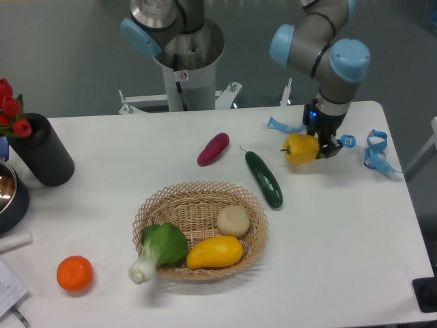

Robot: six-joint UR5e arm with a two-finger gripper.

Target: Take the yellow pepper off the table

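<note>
**Grip on the pepper is at its edge and may slip**

The white surface [355, 225] carries everything here. In its middle stands a wicker basket [254, 236] with a bok choy, a pale round vegetable and a smooth yellow squash [214, 252] inside. That squash is also yellow, but it is not my target.

Near the far right of the surface is the yellow pepper [301, 147]. My hand [326, 146] is at the pepper's right side, and the fingers seem to be closed on it. I cannot tell if the pepper rests on the surface or is already a little above it.

The risks, as I judge them: the skin is glossy and lobed, and I hold it off-centre, so it could rotate or slide out when I lift. If it falls, it may roll toward the cucumber [264, 179] or off the near edge. The blue ribbon [377, 152] beside my hand could also catch on a finger.
</note>
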